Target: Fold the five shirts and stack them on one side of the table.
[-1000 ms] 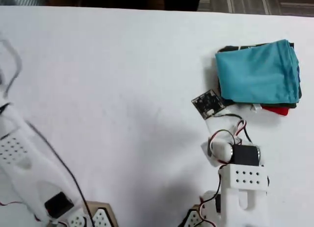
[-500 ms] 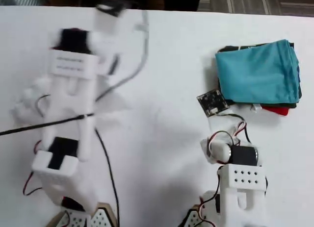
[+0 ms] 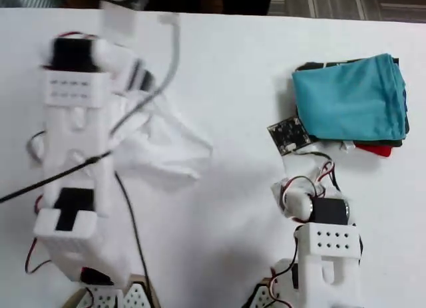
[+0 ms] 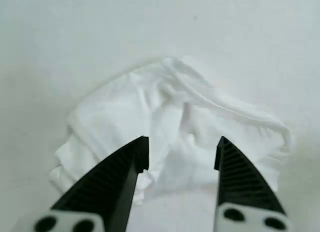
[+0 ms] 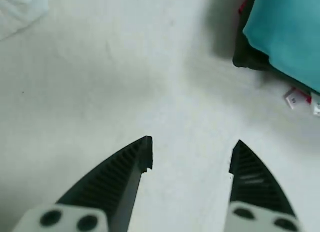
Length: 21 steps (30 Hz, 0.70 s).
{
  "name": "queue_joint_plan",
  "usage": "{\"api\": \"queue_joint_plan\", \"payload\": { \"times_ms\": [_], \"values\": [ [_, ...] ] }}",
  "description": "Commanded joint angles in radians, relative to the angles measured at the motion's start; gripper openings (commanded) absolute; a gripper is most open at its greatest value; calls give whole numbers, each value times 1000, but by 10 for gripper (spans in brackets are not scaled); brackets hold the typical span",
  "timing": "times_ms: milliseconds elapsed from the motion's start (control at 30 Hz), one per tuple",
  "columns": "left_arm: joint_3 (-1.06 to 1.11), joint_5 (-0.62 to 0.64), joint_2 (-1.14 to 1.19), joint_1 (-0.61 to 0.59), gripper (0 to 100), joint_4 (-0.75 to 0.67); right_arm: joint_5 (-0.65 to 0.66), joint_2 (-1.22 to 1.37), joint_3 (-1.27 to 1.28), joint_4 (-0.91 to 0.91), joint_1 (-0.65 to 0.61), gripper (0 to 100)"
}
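White tabletop runs under both arms. Nearest the bases, the right gripper hangs spread over bare table just beside the stack, which has the teal shirt on top. Farther out on the other side, the left gripper hovers with jaws apart, holding nothing, above the crumpled white shirt. Before any fold the shirt probably needs flattening: pinch one hem corner, not the bunched middle, and drag it out smooth.
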Motion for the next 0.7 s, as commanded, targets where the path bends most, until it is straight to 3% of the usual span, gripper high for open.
{"api": "queue_joint_plan", "payload": {
  "times_ms": [0, 300, 467, 667],
  "values": [
    [-19, 5, -83, -143, 234, 15, -8, -16, -26, -18, -71, 250],
    [360, -89, -35, -473, 234, -41, -107, 111, -147, -19, -274, 251],
    [418, -157, -28, -663, 234, -107, -135, 484, -514, 50, -325, 251],
    [572, -203, -26, -783, 234, -216, -176, 921, -1005, 154, -478, 251]
  ]
}}
